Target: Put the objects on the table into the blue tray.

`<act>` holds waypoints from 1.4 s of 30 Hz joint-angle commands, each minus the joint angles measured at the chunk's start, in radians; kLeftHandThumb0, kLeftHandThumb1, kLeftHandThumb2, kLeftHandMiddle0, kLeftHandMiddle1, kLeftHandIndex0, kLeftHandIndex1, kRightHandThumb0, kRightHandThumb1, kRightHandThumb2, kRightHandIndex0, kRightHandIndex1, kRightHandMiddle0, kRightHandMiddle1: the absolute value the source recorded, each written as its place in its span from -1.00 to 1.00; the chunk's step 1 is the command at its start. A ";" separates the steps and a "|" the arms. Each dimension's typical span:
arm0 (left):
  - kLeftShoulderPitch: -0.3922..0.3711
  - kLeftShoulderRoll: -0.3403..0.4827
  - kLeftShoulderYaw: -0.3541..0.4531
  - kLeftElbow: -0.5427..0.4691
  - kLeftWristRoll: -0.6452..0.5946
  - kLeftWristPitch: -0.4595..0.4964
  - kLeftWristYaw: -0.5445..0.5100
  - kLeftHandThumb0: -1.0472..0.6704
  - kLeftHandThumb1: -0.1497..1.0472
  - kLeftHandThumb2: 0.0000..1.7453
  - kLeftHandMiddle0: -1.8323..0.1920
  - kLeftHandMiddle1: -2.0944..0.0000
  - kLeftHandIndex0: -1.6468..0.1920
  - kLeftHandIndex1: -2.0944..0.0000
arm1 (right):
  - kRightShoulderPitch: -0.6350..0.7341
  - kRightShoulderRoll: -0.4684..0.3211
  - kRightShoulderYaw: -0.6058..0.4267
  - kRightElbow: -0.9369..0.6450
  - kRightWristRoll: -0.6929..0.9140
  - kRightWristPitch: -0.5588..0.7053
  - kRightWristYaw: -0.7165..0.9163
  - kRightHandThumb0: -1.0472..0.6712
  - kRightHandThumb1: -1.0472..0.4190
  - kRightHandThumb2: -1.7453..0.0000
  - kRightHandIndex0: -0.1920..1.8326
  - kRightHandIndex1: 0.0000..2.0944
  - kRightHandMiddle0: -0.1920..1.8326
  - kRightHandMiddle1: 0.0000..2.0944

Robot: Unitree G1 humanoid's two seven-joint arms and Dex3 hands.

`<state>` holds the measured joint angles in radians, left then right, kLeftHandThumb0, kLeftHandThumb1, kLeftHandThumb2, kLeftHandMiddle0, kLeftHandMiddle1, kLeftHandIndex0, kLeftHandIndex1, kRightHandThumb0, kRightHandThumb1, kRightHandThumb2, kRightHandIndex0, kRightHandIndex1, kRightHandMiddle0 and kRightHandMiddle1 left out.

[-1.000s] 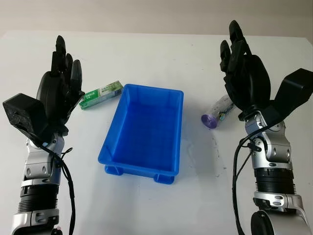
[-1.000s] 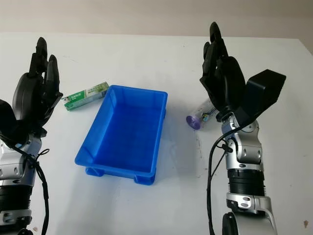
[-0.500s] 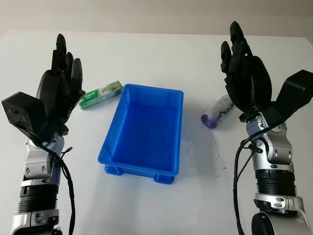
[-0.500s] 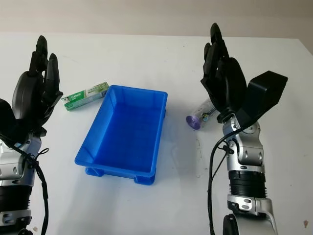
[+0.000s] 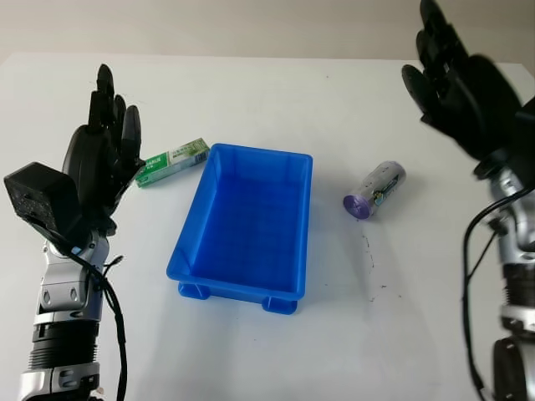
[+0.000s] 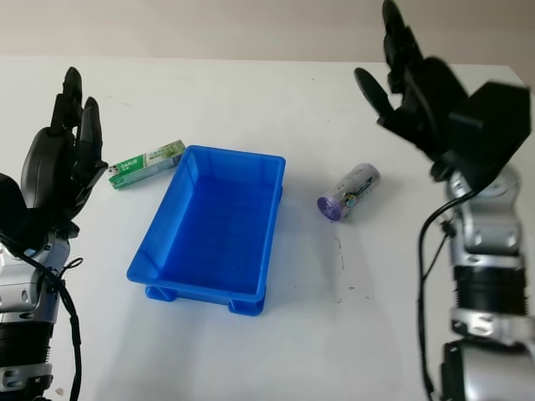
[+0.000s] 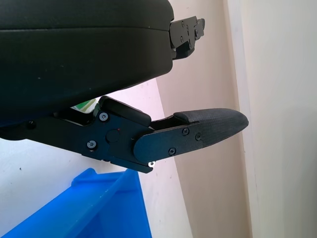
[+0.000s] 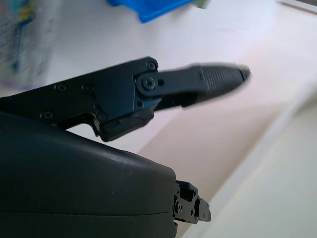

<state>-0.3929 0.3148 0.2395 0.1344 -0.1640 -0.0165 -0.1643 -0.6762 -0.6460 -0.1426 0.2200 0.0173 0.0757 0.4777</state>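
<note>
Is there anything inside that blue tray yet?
No. The blue tray holds nothing; its whole floor shows bare. The green box and the purple-capped tube lie on the table beside it. What is under the tray is hidden.

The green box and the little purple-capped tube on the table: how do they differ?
The green box is flat-sided and rectangular; the tube is round and silvery with a purple cap. The green box lies by the blue tray's far left corner, near the open left hand; the tube lies on the tray's right. Both lie on their sides, outside the tray.
</note>
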 commanded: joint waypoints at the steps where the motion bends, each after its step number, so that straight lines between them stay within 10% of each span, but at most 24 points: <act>1: 0.007 0.008 0.000 -0.015 0.007 0.002 0.000 -0.65 1.00 -0.26 1.00 1.00 1.00 1.00 | -0.032 -0.062 0.024 0.003 -0.028 0.021 0.039 -0.74 -0.80 0.96 -1.00 -0.99 -0.97 -0.96; 19: -0.019 0.006 0.004 0.001 -0.006 0.015 -0.006 -0.65 1.00 -0.29 1.00 1.00 1.00 1.00 | -0.179 -0.276 0.293 0.253 -0.413 -0.444 0.176 -0.79 -0.65 0.94 -0.93 -0.94 -0.88 -0.93; 42: -0.021 0.015 0.002 0.010 -0.001 0.018 -0.022 -0.67 1.00 -0.30 1.00 1.00 1.00 1.00 | -0.107 -0.232 0.384 0.273 -0.543 -0.498 0.145 -0.51 -0.66 0.94 -0.93 -0.95 -0.87 -0.95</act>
<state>-0.4019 0.3160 0.2401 0.1435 -0.1673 0.0014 -0.1812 -0.7935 -0.8859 0.2333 0.4909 -0.5207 -0.4159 0.6342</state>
